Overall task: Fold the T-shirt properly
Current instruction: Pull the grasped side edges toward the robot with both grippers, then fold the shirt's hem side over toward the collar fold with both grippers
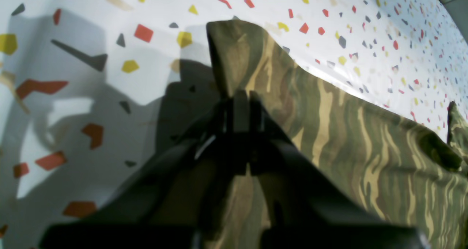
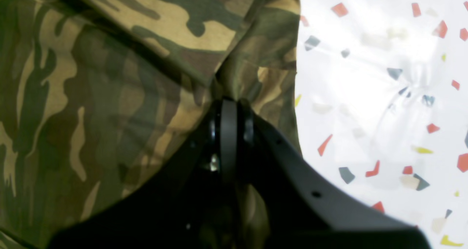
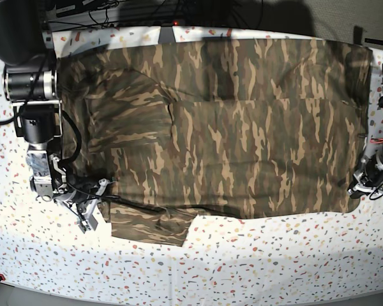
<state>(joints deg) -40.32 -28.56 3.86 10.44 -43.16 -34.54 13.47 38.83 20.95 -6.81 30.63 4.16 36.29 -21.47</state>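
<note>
With the left claw (image 1: 241, 102) and right claw (image 2: 229, 112) each clamped on the T-shirt's (image 3: 230, 140) near edge at lower frame, both corners are gripped; next, lift together and fold upward.

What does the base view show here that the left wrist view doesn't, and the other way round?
Only the base view shows the whole T-shirt partly folded, one sleeve sticking out at the near edge, with the right gripper at its near left corner and cables beyond the far edge. Only the left wrist view shows the left gripper up close, jaws pinched on a lifted corner of cloth that peaks above them. Both show the camouflage fabric and the speckled tablecloth.
</note>
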